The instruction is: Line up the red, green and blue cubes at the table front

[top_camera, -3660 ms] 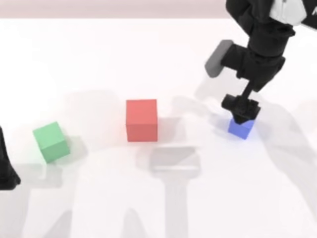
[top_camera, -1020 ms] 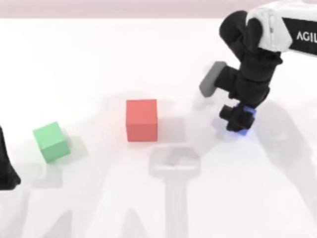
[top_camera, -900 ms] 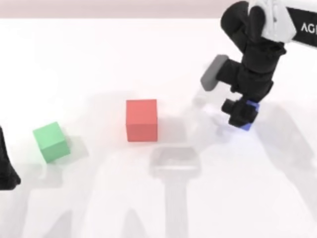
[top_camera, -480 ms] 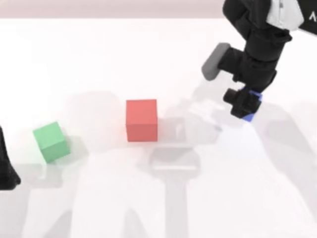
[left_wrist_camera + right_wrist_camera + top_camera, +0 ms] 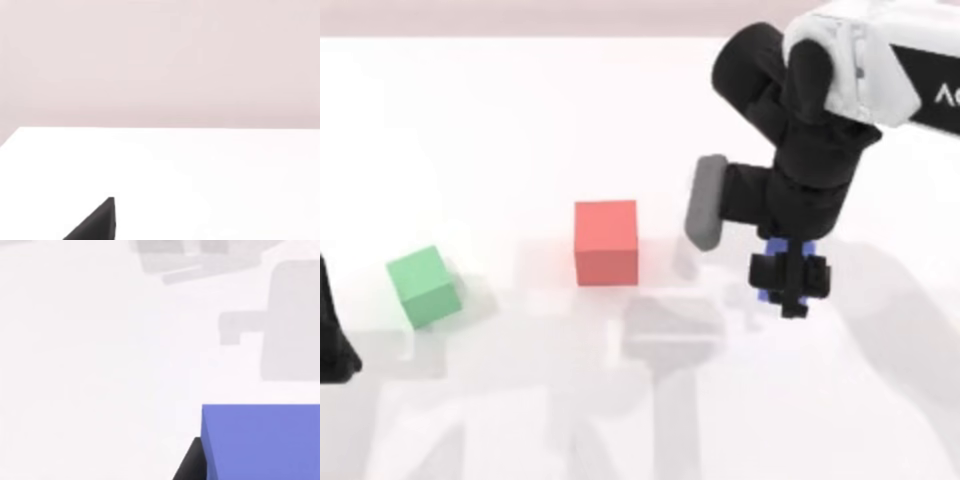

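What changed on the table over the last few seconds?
The right gripper closed on the blue cube, lifted it off its spot at the table's right and has carried it left and toward the front. The red cube and green cube have not moved, and the left arm stays parked at the left edge.

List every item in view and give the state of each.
blue cube: gripped, lifted off the table.
right gripper: shut on blue cube.
red cube: resting on table, untouched.
green cube: resting on table, turned askew.
left gripper: parked at left edge.
table: bare white.
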Tool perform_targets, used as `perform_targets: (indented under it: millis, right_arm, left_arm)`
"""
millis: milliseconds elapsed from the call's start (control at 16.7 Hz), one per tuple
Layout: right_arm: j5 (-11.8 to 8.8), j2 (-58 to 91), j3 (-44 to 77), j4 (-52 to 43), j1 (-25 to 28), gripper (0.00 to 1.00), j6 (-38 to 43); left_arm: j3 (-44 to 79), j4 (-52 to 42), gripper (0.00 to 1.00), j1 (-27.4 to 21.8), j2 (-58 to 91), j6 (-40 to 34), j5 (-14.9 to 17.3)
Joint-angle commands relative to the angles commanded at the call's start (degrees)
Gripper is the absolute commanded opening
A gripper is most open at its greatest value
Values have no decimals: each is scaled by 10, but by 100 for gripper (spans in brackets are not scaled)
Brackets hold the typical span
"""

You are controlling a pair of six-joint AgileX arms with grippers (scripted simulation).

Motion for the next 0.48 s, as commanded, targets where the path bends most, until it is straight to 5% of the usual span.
perform_targets:
  millis: [240,480]
  right_arm:
    - [-1,-63,-72,12,60,0,-48]
    - [-1,-64,-74,11,61,0,-49]
  left_arm:
    - [0,0,100,0,0,0,0]
    - [0,0,100,0,0,0,0]
